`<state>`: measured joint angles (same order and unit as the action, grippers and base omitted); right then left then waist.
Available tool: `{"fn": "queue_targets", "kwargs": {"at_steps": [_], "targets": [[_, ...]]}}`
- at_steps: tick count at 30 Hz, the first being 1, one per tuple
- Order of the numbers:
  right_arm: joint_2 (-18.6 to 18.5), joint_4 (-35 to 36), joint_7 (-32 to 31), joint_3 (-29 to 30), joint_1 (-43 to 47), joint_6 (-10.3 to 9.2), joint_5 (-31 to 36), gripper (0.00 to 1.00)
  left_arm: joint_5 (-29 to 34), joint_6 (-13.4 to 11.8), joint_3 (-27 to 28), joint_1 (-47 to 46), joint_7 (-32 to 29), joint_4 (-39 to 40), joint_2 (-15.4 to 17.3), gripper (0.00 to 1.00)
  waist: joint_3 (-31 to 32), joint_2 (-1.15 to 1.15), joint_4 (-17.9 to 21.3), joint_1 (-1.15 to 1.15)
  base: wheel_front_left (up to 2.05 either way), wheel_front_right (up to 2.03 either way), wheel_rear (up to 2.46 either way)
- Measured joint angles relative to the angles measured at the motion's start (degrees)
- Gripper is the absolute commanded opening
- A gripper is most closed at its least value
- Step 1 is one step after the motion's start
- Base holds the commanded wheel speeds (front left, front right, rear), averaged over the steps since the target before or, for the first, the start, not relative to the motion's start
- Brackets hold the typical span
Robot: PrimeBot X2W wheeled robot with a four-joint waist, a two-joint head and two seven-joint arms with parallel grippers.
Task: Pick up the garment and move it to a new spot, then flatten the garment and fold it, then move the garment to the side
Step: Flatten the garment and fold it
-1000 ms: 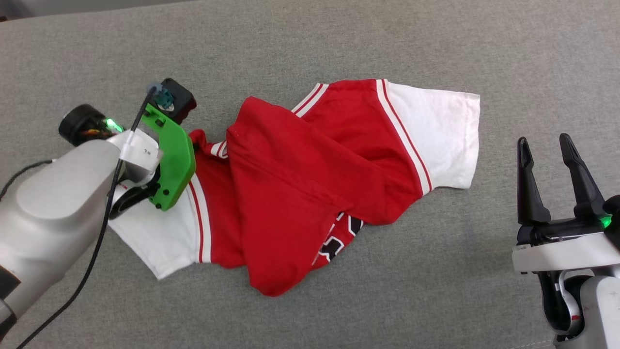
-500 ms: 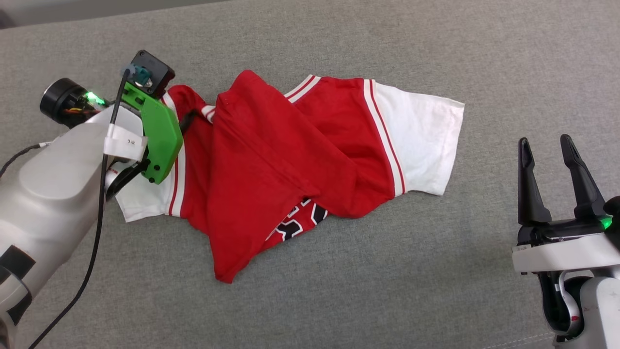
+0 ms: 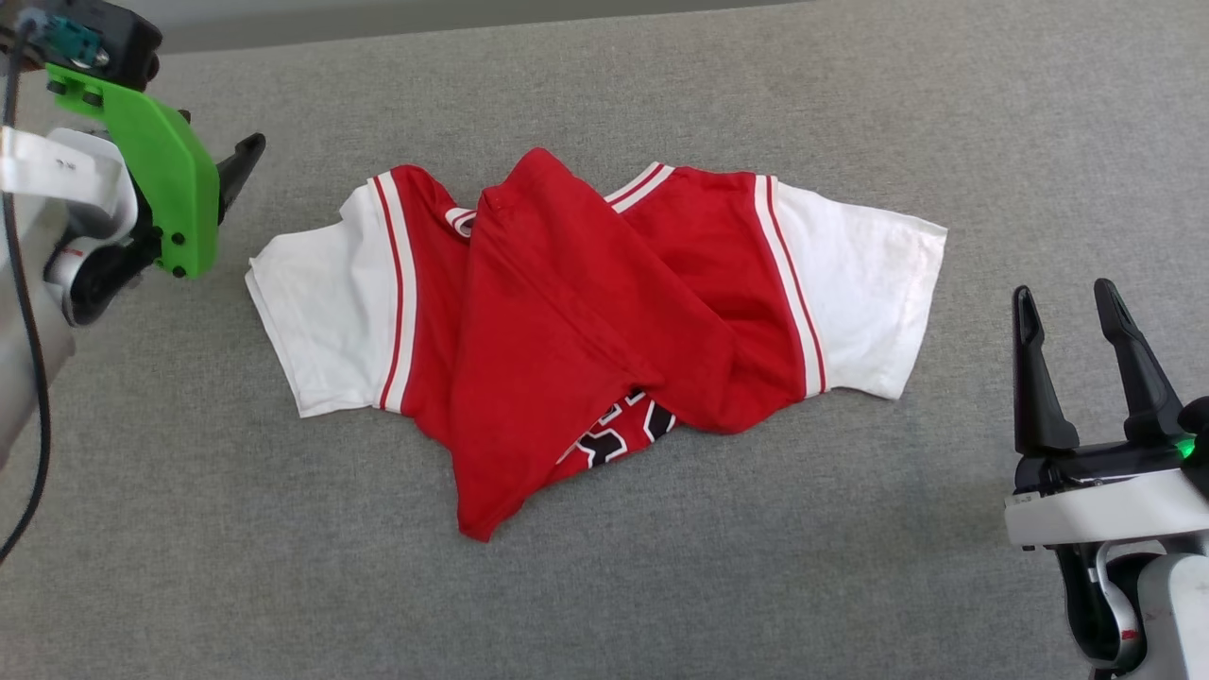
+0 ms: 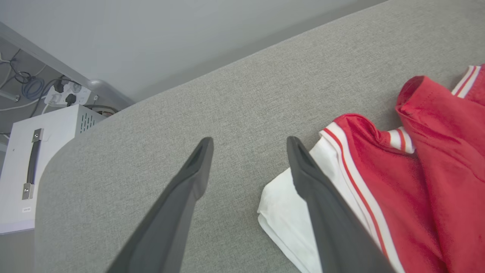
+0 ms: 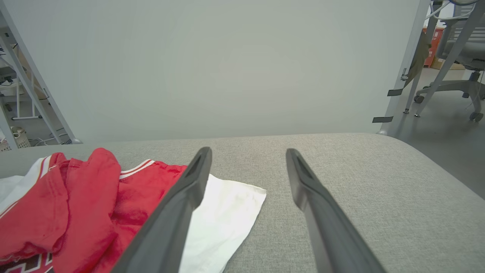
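The garment (image 3: 567, 321), a red jersey with white sleeves, lies crumpled on the grey padded surface (image 3: 661, 586), its red body folded over itself and a bit of black print peeking out below. Its left white sleeve (image 4: 288, 212) sits just right of my left gripper (image 4: 248, 146), which is open, empty and raised off the cloth. In the head view the left gripper (image 3: 241, 161) is at the upper left. My right gripper (image 3: 1067, 302) stands open and empty at the lower right, apart from the right white sleeve (image 5: 223, 216).
A pale wall runs behind the surface. A white cabinet (image 4: 22, 167) with cables stands past the surface's left end. Office chair legs (image 5: 454, 91) and a table frame (image 5: 409, 68) stand on the floor past the right end.
My left gripper has let go of the garment and drawn back up and to the left. The left sleeve now lies spread flat. The right arm has stayed put.
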<state>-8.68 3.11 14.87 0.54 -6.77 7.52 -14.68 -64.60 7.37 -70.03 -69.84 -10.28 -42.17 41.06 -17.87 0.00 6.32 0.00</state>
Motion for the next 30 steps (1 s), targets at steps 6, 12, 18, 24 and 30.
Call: {"fn": "queue_targets", "kwargs": {"at_steps": [6,12,18,24,30], "targets": [[-0.85,0.79,0.0,0.09,0.0,0.0,0.01,1.0,-8.83,0.0,0.92,-1.77,-13.83,0.23,0.96,1.0,-1.6,0.0,-0.28,0.0,0.0,0.0,0.0],[-0.89,1.02,0.0,-0.41,-0.26,0.0,0.01,1.0,-9.55,-0.03,0.01,-1.79,-19.11,-1.7,0.77,1.0,-3.91,0.0,0.13,0.0,0.0,0.0,0.0],[-0.93,1.08,0.0,-0.26,-0.76,0.0,0.01,1.0,-10.99,-0.05,-0.11,0.25,-19.98,-4.16,-0.87,1.0,-6.04,0.0,1.05,0.0,0.0,0.0,0.0],[-1.24,1.3,0.0,0.08,-0.88,0.0,0.02,1.0,-8.75,-0.04,-0.62,0.7,-22.58,-6.01,-1.57,1.0,-7.33,0.0,1.5,0.0,0.0,0.0,0.0],[-1.36,1.54,0.0,0.48,-1.46,0.0,0.36,1.0,-7.23,0.02,-0.52,0.45,-22.36,-6.57,-2.29,0.0,-7.79,0.0,1.12,0.0,0.0,0.0,0.0]]}}
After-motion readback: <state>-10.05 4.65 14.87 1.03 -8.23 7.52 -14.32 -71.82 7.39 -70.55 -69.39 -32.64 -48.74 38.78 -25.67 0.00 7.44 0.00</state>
